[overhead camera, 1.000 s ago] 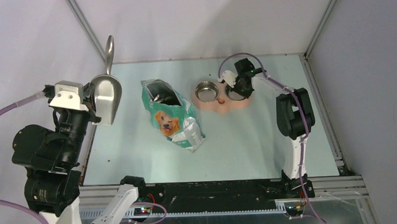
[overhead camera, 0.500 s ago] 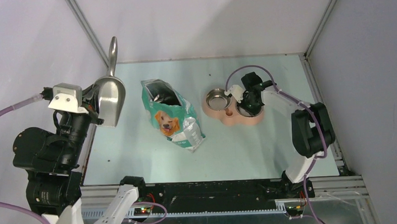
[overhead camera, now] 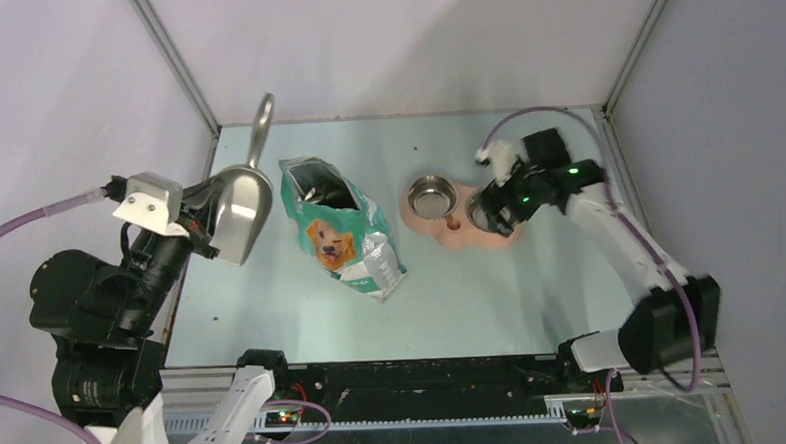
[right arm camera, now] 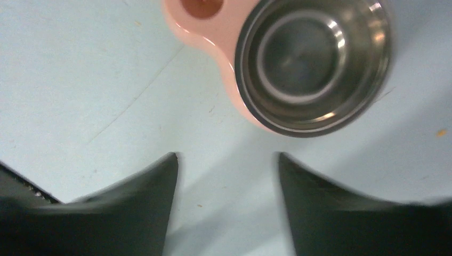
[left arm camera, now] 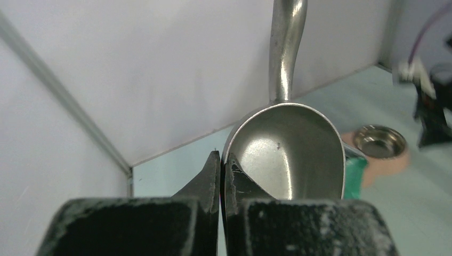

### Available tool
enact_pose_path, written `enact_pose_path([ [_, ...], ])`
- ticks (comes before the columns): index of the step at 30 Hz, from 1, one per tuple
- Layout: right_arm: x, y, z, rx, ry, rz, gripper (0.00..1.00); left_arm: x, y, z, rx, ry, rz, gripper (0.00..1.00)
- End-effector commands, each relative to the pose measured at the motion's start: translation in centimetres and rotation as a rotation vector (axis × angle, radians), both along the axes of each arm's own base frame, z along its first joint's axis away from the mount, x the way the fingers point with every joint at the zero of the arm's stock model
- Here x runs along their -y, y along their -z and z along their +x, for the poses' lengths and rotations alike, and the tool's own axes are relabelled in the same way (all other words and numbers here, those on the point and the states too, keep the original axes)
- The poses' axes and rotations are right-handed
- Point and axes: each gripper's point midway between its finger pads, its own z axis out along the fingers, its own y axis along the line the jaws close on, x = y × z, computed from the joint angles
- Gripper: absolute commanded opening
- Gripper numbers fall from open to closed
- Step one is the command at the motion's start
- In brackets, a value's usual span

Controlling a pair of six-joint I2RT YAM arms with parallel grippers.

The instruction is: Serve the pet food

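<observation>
L gripper (left arm camera: 219, 160), far left, is pinched shut on the rim of a raised metal scoop (left arm camera: 288, 154), which is empty. No pet food visible; prob. inside the open green bag (overhead camera: 341, 229), just right of the scoop, not touching. Pink feeder (overhead camera: 462, 237), bowls empty. R gripper (right arm camera: 226, 157) is spread wide over the right bowl (right arm camera: 313, 61), holding nothing. Step: pre-scoop. Next: pass scoop handle to R gripper.

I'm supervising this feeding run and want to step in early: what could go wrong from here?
The left gripper pinches the empty scoop only by its rim, so it may twist when handed over. Nothing holds the bag; the right gripper hangs open by a bowl, so scooping could shove the bag.
</observation>
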Motion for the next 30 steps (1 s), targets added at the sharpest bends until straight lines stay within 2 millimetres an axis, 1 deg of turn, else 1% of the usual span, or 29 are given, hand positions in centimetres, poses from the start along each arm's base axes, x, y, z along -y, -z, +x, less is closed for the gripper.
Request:
enact_pose_path([
  [1,1.3,-10.9,-1.1,0.157,0.098,0.319,0.99,4.5,0.5,-1.0,-0.055,0.288,0.096,0.00],
  [2,2.0,-11.9,-1.2,0.189,0.127,0.321,0.99,5.0,0.0,-0.7,-0.067,0.317,0.100,0.00],
  [3,2.7,-13.0,-1.7,0.233,0.147,0.304,0.99,5.7,0.3,-0.8,-0.090,0.364,0.106,0.00],
  [4,3.6,-13.8,-1.7,0.285,0.152,0.248,1.00,6.0,-0.2,-0.4,-0.100,0.384,0.109,0.00],
  [5,3.4,-14.2,-3.1,0.291,0.114,0.220,1.00,6.5,-0.2,0.4,-0.120,0.416,0.113,0.00],
  [6,3.2,-14.6,-4.3,0.303,0.046,0.166,1.00,6.6,-1.0,0.1,-0.109,0.429,0.118,0.00],
  [7,3.2,-15.1,-5.0,0.327,0.027,0.145,1.00,7.1,-1.6,0.5,-0.107,0.456,0.126,0.00],
  [9,3.8,-15.7,-5.8,0.378,0.016,0.061,1.00,7.9,-1.7,0.7,-0.119,0.499,0.166,0.00],
  [10,3.4,-16.2,-6.6,0.402,-0.014,0.059,1.00,7.8,-0.9,0.9,-0.142,0.489,0.212,0.00],
  [11,3.4,-16.6,-6.8,0.419,-0.012,0.057,1.00,9.0,-0.6,0.6,-0.148,0.550,0.242,0.00],
  [12,3.2,-17.5,-7.2,0.454,-0.021,0.078,1.00,9.0,0.2,1.0,-0.165,0.534,0.282,0.00],
  [13,2.8,-18.1,-7.5,0.468,-0.007,0.117,1.00,10.2,0.8,0.7,-0.176,0.590,0.303,0.00],
  [14,2.5,-19.4,-7.7,0.517,-0.008,0.158,1.00,10.4,1.1,1.1,-0.179,0.577,0.320,0.00],
  [15,1.8,-20.6,-8.2,0.532,-0.023,0.210,1.00,11.6,1.6,1.0,-0.182,0.620,0.331,0.00],
  [16,1.2,-21.4,-8.3,0.538,-0.030,0.239,1.00,11.9,1.9,1.3,-0.188,0.618,0.339,0.00],
  [17,1.0,-23.3,-8.5,0.554,0.008,0.286,1.00,13.0,2.3,1.3,-0.195,0.651,0.348,0.00],
  [18,0.8,-24.0,-7.9,0.553,0.042,0.306,1.00,13.6,2.7,1.8,-0.211,0.654,0.351,0.00],
  [19,1.3,-26.0,-7.7,0.575,0.131,0.342,1.00,14.2,2.6,1.9,-0.206,0.665,0.348,0.00],
  [20,1.3,-26.0,-6.8,0.557,0.163,0.335,1.00,15.0,2.8,2.2,-0.222,0.679,0.338,0.00],
  [21,2.2,-27.0,-6.8,0.568,0.217,0.320,1.00,15.5,2.4,2.5,-0.210,0.682,0.326,0.00],
  [22,2.3,-26.6,-5.8,0.541,0.247,0.294,1.00,16.3,2.5,2.8,-0.220,0.693,0.313,0.00],
  [23,3.2,-27.6,-6.1,0.531,0.294,0.298,1.00,16.8,2.0,3.2,-0.202,0.694,0.299,0.00],
  [24,2.8,-27.2,-5.6,0.476,0.284,0.307,0.99,17.5,2.1,3.5,-0.215,0.702,0.288,0.00],
  [25,2.1,-28.8,-7.0,0.438,0.224,0.396,1.00,17.9,1.6,4.2,-0.197,0.687,0.274,0.00],
  [26,1.2,-29.7,-7.0,0.407,0.183,0.455,0.99,18.7,1.9,4.8,-0.215,0.684,0.257,0.00],
  [27,0.0,-31.1,-8.3,0.346,0.128,0.578,1.00,19.1,1.3,5.4,-0.198,0.673,0.238,0.00],
  [28,-0.6,-31.6,-8.3,0.284,0.126,0.652,1.00,19.8,1.5,6.0,-0.216,0.673,0.216,0.00],
  [29,-1.6,-33.3,-9.4,0.232,0.042,0.780,1.00,20.4,0.9,6.4,-0.205,0.675,0.184,0.00],
  [30,-2.9,-34.2,-10.9,0.089,0.001,0.919,1.00,21.1,1.3,7.0,-0.216,0.680,0.176,0.00],
])
